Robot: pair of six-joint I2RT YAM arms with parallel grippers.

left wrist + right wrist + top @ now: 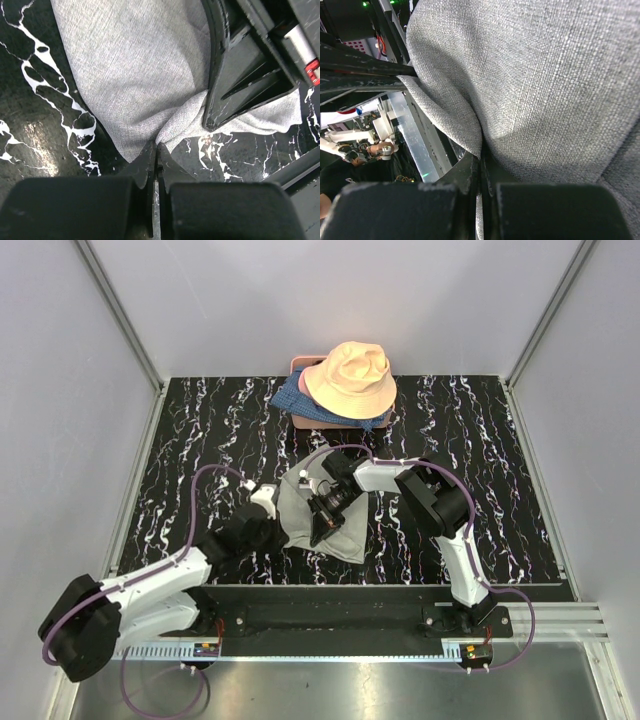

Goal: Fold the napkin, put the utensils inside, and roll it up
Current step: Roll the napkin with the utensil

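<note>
Black, white-veined table (480, 440), seen from above. The grey napkin (345, 540) lies rumpled near the table's front middle, between the two arms. A peach hat (350, 378) sits on blue patterned fabric (290, 398) at the far edge, well apart from the napkin. Right gripper (480, 160): jaws pressed together on a fold of the napkin, and the cloth fills its wrist view. Left gripper (156, 150): jaws closed tight at the napkin's edge, with a pinch of cloth meeting the tips.

napkin (350, 538) on table (480, 440) centre, hat (352, 378) atop fabric (288, 398) behind it, at table's back edge
</note>
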